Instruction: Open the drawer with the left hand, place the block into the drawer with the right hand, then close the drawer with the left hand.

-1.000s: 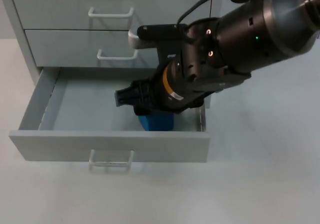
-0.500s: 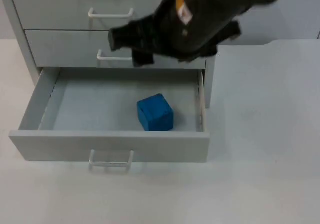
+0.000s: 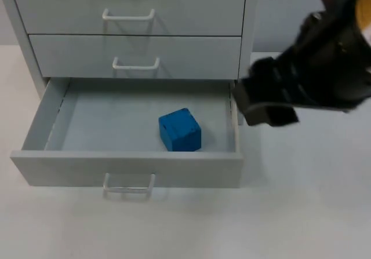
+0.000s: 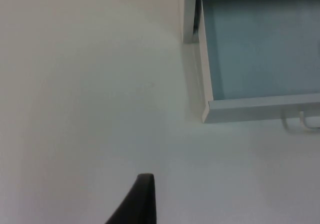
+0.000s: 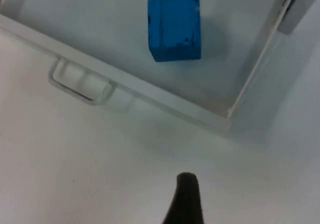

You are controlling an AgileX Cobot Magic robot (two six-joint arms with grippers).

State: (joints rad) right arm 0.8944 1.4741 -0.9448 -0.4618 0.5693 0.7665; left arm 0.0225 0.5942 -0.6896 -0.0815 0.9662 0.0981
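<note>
Three drawers are showing in the grey cabinet (image 3: 243, 33) standing on the white worktop (image 3: 301, 212). The top drawer (image 3: 127, 7) and the middle drawer (image 3: 136, 55) are sitting shut, each with a pale bar handle. The bottom drawer (image 3: 124, 169) is standing pulled out toward the camera, its own handle (image 3: 128, 186) hanging at the middle of its front panel.

Starting at the left, the left hand (image 4: 137, 204) is hanging over bare worktop, off the outer left corner of the open drawer (image 4: 255, 108); one dark fingertip is showing there, and it is not possible to tell how far its fingers are parted, but it is carrying nothing.

Moving right, the blue block (image 3: 179, 130) is lying on the drawer floor, right of the middle and near the front panel, touching no wall. In the right wrist view the block (image 5: 175, 27) is sitting inside the drawer (image 5: 150, 91), with the handle (image 5: 82, 83) just outside the front.

At the far right, the right hand (image 3: 266, 105) is hanging above the worktop just beside the drawer's right side, well apart from the block. Whether its fingers are parted cannot be told.
</note>
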